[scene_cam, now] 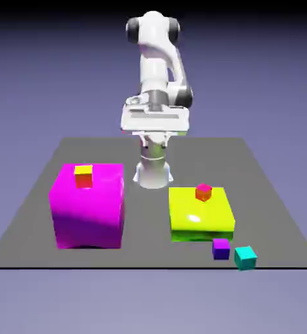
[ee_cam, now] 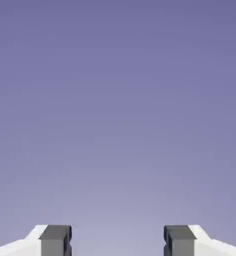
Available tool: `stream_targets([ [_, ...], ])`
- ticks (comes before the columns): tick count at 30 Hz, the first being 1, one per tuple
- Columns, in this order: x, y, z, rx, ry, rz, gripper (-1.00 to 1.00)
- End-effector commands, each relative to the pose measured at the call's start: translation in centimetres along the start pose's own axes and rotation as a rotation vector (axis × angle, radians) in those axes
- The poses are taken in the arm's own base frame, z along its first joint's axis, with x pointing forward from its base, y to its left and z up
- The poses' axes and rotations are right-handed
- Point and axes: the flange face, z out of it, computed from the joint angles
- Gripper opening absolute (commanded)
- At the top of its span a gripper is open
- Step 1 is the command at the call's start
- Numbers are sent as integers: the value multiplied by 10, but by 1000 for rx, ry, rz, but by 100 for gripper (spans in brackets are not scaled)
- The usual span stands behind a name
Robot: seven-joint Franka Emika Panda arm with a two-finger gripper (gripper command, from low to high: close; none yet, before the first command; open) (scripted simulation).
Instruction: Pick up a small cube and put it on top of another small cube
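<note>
The teal cube (scene_cam: 245, 257) is sitting at the table's (scene_cam: 25, 215) near edge, just beside the purple cube (scene_cam: 221, 248), with bare surface toward the exterior view's right. The yellow-topped cube (scene_cam: 83, 176) is resting on the magenta block (scene_cam: 88, 205). The gripper (ee_cam: 118, 242) is hanging well apart, fingers (ee_cam: 55, 240) spread wide, gripping nothing.

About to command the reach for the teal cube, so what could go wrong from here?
1. The teal cube sits near the table's front edge, close to the purple cube; the open gripper may knock either.
2. The yellow-topped cube stands high on the magenta block; a low carry could hit that block.
3. The hand view shows only backdrop, so it gives no guidance yet.
</note>
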Motion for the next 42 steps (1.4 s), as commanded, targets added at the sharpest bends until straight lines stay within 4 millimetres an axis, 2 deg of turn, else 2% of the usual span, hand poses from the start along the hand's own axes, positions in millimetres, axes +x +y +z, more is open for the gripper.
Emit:
stream_targets([
  [1, -3, -10, 10, -21, -31, -56, 0],
  [7, -34, -68, 67, -140, -208, -391, 0],
  [13, -80, -115, 123, -240, -371, -715, 0],
  [19, -134, -153, 174, -323, -512, -1021, 0],
  [26, -201, -187, 225, -401, -645, -1342, 0],
  [37, -301, -216, 294, -514, -805, -1736, 0],
  [39, -302, -216, 294, -514, -806, -1738, 0],
  [41, -313, -178, 336, -515, -806, -1738, 0],
  [42, -315, -171, 342, -515, -806, -1738, 0],
])
